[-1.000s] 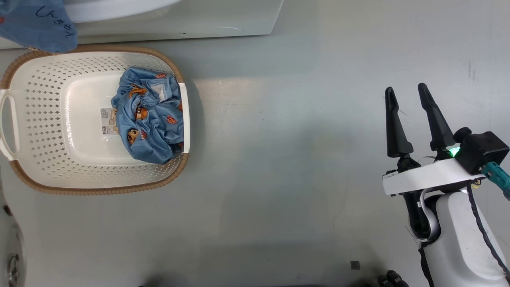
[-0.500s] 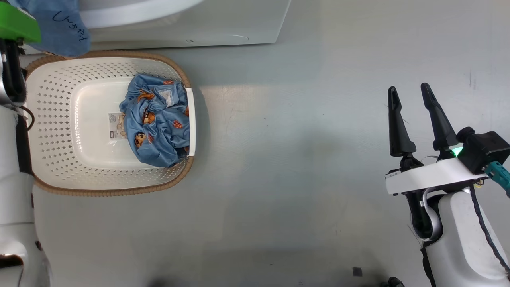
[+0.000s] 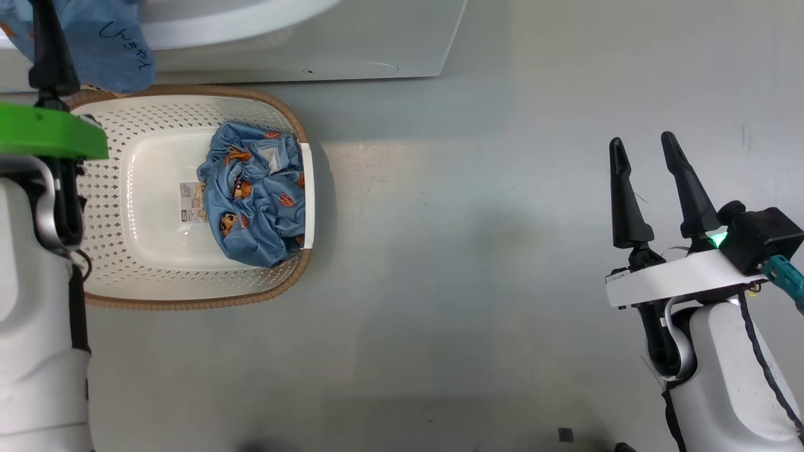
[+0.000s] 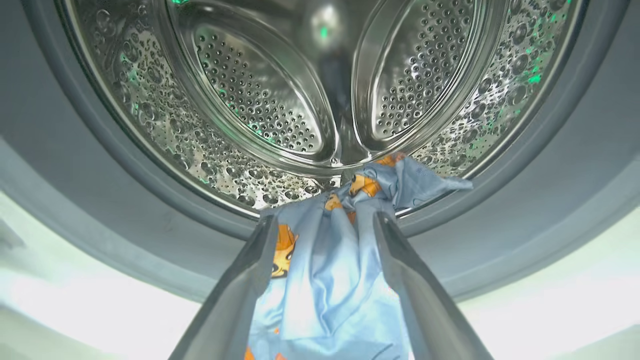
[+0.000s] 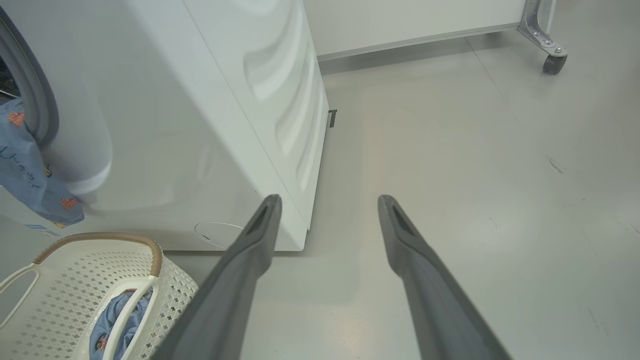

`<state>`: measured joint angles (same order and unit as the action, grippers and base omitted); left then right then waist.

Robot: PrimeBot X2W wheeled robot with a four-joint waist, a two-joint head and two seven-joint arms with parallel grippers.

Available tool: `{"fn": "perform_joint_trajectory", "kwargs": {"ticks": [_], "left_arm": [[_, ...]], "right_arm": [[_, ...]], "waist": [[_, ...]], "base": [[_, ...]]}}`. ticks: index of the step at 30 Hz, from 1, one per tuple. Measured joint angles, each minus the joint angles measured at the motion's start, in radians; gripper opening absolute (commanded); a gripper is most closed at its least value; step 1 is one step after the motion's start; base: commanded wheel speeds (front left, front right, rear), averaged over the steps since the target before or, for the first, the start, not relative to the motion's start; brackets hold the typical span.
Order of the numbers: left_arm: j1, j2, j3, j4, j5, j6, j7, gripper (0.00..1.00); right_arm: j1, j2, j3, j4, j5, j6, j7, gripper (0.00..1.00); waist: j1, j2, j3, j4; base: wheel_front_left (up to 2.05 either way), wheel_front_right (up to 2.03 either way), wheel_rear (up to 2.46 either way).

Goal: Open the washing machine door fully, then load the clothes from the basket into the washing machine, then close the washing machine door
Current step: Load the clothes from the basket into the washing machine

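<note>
Left wrist view: my left claw (image 4: 325, 219) is spread wide. One blue garment (image 4: 320, 285) lies between its fingers (image 4: 236, 290), trailing out of the drum (image 4: 260, 100) of the washing machine (image 5: 200, 125). Another garment (image 3: 257, 194) sits in the basket (image 3: 125, 279). My right claw (image 3: 641, 147) is spread and empty. Loading looks half done, and the door is yet to be closed.

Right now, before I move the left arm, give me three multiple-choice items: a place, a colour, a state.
1. Where in the cream-white perforated plastic basket does the crumpled light blue cartoon-print garment lie? A left end; B right end; C middle.
2. The basket's woven-look rim is: A brown; B green; C black.
3. The right gripper is: A shut on cloth; B shut on the rim; C open over bare floor.
Answers: B, it lies by the right-hand handle; A, it shows brown; C, its fingers stand apart, nothing between.
</note>
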<state>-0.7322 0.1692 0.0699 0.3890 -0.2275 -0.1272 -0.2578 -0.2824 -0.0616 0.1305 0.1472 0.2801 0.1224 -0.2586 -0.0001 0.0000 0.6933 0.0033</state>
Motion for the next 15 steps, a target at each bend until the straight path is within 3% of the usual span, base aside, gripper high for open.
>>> {"fn": "perform_joint_trajectory", "kwargs": {"ticks": [15], "left_arm": [[0.226,-0.092,0.033,-0.082,0.010,0.010,0.000,1.00]], "right_arm": [[0.004,-0.001,0.000,0.000,0.000,0.000,0.000,1.00]], "waist": [[0.0000,0.0000,-0.008,0.005]], "base": [[0.00,0.00,0.00]]}}
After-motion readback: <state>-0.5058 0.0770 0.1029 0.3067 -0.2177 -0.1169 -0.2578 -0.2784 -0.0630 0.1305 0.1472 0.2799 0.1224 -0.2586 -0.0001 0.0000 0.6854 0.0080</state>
